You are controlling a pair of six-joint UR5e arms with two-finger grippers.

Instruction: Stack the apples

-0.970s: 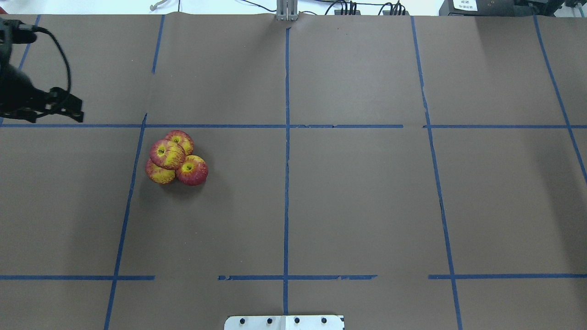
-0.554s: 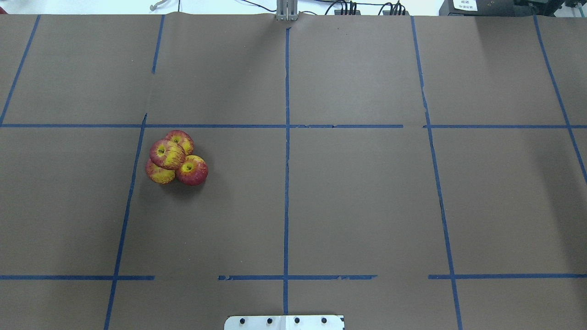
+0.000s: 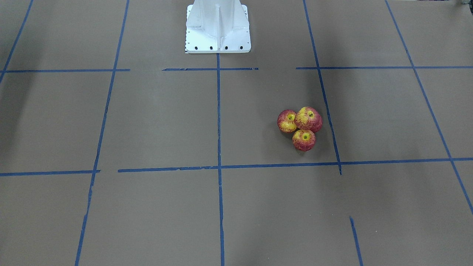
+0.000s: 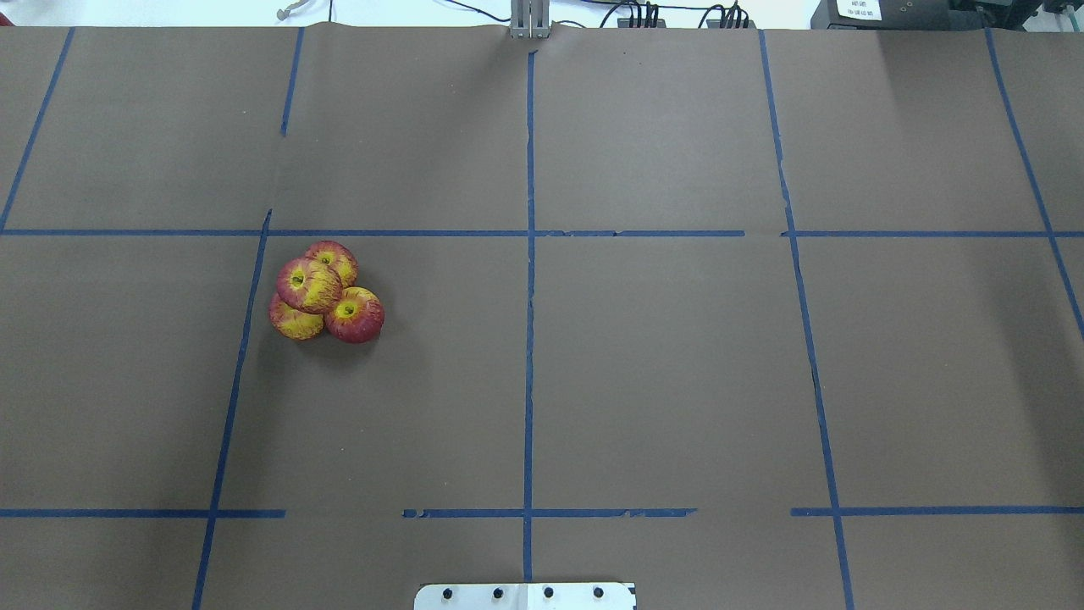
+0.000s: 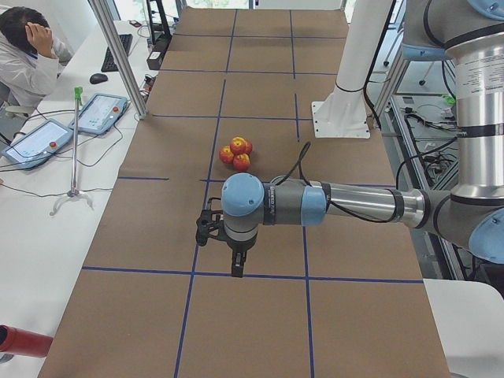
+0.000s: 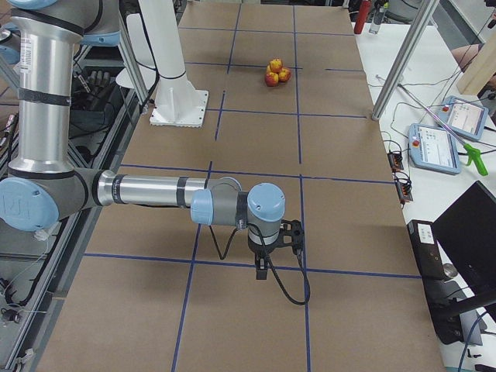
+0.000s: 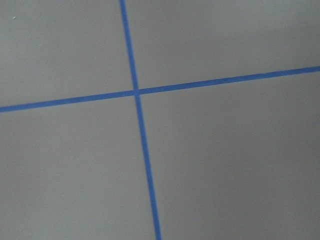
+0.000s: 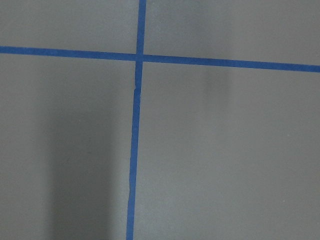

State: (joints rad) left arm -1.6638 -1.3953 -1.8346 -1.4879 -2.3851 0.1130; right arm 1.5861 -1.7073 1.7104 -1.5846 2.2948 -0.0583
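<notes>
**Red-and-yellow apples in one pile, both grippers well apart from it**

Four apples [image 4: 324, 292] sit bunched together on the brown paper [image 4: 677, 381] that covers the table. Three rest on the paper and touch one another. The top apple [image 4: 306, 284] lies across them, slightly tilted, with its yellow dimple and dark stem pit facing up. In the front-facing view one of the lower three is almost wholly hidden beneath it.

The left gripper [image 5: 237, 272] hangs from the near arm in the left side view. It points straight down over the paper, close to a crossing of blue tape [image 4: 529, 339] lines. It shows only in that side view, so I cannot tell whether its jaws stand wide or narrow. The pile lies well apart from this gripper, farther along the table toward the robot's right. Its wrist camera looks on paper and one tape crossing.

The right gripper [image 6: 262, 273] hangs the same way from the near arm in the right side view, also pointing down beside a tape line. Its jaw opening cannot be judged either, for the same reason. The apples are farther still from this gripper, off toward the robot's left and past the white base plate [image 3: 218, 40] of the robot's stand. Its wrist camera shows a tape crossing and a soft shadow on the paper.
</notes>
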